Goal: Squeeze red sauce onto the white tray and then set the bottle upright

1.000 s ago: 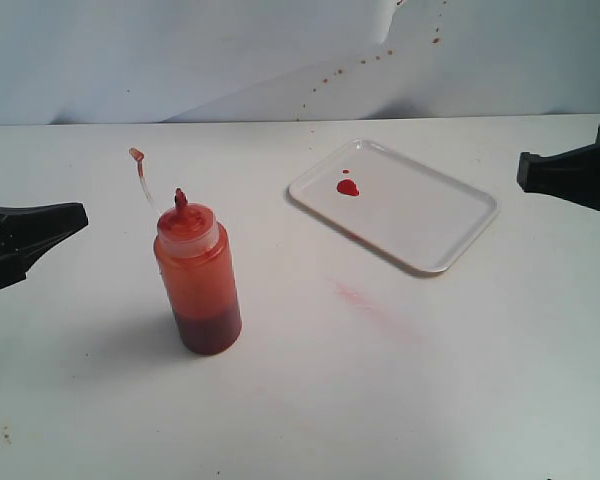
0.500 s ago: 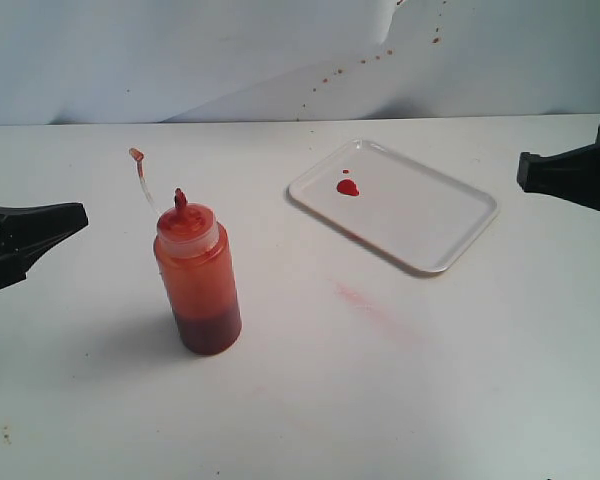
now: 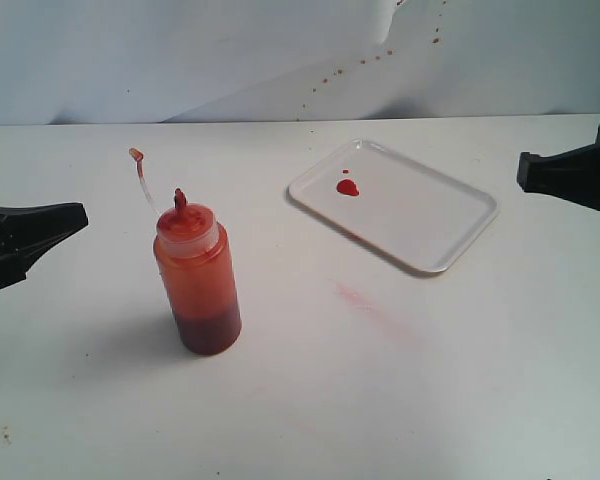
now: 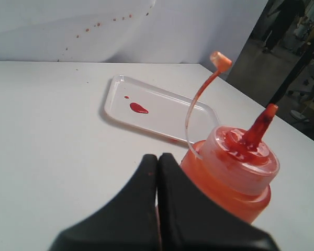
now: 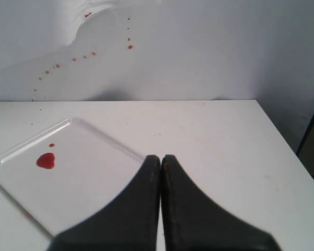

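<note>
— Anything moved in the last second?

— Nothing that I can spot. The small translucent plastic squeeze bottle [image 3: 197, 280], smeared orange-red, is standing upright just as it was, on the left half of the table [image 3: 380, 410] and well in from its front edge. Its thin tethered tip cap [image 3: 136, 154] hangs off to one side, so the nozzle is uncovered.

— And the arms?

— Both parked. The left end effector [image 3: 78, 215] sits by the table's left edge, jaws pressed together on nothing and clear of the bottle. The right end effector [image 3: 522, 170] is by the right edge, likewise closed and empty.

— Did the sauce get out?

— A blob of glossy dark-red sauce [image 3: 348, 187] lies on the flat white rectangular plastic tray [image 3: 450, 225], which sits toward the far right corner. There's also a faint pink smear [image 3: 365, 300] on the bare table in front of the tray.

— So it's done?

— I'd say so: sauce on the tray, bottle upright, nothing stirring.
</note>
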